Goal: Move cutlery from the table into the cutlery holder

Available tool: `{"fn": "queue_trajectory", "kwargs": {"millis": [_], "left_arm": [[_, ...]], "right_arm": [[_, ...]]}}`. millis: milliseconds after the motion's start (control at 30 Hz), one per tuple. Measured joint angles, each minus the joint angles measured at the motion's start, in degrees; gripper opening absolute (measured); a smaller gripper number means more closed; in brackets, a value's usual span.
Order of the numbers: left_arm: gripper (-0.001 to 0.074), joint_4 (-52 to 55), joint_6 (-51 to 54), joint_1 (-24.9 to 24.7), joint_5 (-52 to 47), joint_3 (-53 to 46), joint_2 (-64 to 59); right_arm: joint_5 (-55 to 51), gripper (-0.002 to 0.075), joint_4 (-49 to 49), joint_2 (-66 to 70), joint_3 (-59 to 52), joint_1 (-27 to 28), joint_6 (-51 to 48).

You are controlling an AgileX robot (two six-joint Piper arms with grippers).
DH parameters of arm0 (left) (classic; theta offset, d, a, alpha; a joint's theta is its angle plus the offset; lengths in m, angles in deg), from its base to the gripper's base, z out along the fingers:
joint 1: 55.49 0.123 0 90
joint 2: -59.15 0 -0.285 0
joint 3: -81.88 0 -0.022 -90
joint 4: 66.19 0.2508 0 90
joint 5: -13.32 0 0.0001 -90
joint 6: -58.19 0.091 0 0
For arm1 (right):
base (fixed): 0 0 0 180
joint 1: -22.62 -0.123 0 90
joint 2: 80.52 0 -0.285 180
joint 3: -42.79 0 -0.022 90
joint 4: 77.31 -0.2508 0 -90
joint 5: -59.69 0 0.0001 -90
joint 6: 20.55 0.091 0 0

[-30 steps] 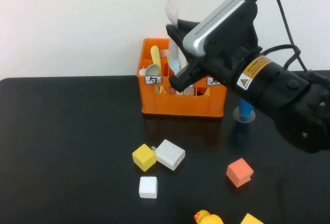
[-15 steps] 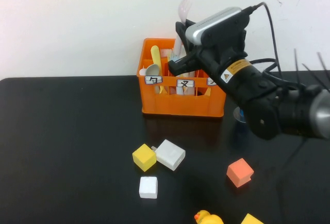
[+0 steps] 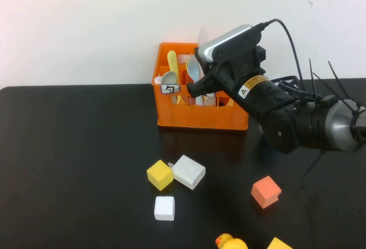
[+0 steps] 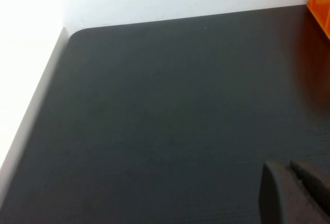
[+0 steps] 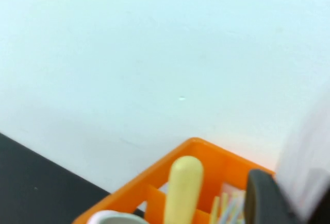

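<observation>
The orange cutlery holder (image 3: 171, 114) stands at the back of the black table (image 3: 74, 163). It holds a yellow spoon (image 3: 172, 61), a grey spoon (image 3: 168, 78) and a light blue fork (image 3: 193, 68). My right gripper (image 3: 197, 87) is low over the holder's middle compartment, opening around the pale pinkish-white fork. That fork shows only as a pale blur (image 5: 309, 147) beside my dark finger (image 5: 260, 198) in the right wrist view, above the holder's rim (image 5: 206, 149). My left gripper (image 4: 295, 195) hovers over bare table far to the left, its fingers together and empty.
A yellow cube (image 3: 159, 174), a larger white cube (image 3: 189, 171) and a small white cube (image 3: 164, 208) lie in front of the holder. An orange cube (image 3: 266, 192), a yellow duck (image 3: 230, 242) and another yellow cube (image 3: 278, 243) lie at the front right. The table's rounded corner (image 4: 72, 32) shows in the left wrist view.
My right gripper has dropped and moved back toward the holder with the fork. The fork's tines, which stood high above the holder, now show only a little above it.
</observation>
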Motion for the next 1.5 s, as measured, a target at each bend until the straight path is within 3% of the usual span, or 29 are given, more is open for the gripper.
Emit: {"fn": "queue_trajectory", "kwargs": {"millis": [133,367,467,600,700,1000,1500], "left_arm": [[-0.0001,0.0,0.0,0.0,0.0,0.0,0.0],[-0.0001,0.0,-0.1,0.0,0.0,0.0,0.0],[-0.0001,0.0,-0.1,0.0,0.0,0.0,0.0],[-0.0001,0.0,-0.1,0.0,0.0,0.0,0.0],[-0.0001,0.0,-0.1,0.0,0.0,0.0,0.0],[-0.0001,0.0,-0.1,0.0,0.0,0.0,0.0],[-0.0001,0.0,-0.1,0.0,0.0,0.0,0.0]], "right_arm": [[-0.4,0.0237,-0.2,0.0,0.0,0.7,0.0],[-4.6,0.0251,0.7,-3.4,-0.2,1.0,0.4],[-8.3,0.0207,5.0,-9.6,-2.1,1.0,3.1],[-9.9,0.0060,14.3,-20.2,-6.5,1.0,8.6],[-10.2,0.0018,21.7,-26.4,-9.7,1.0,12.4],[-22.9,-0.0001,37.3,-48.9,-24.1,0.9,15.2],[-34.6,-0.0001,38.8,-83.2,-49.8,0.9,16.4]]}}
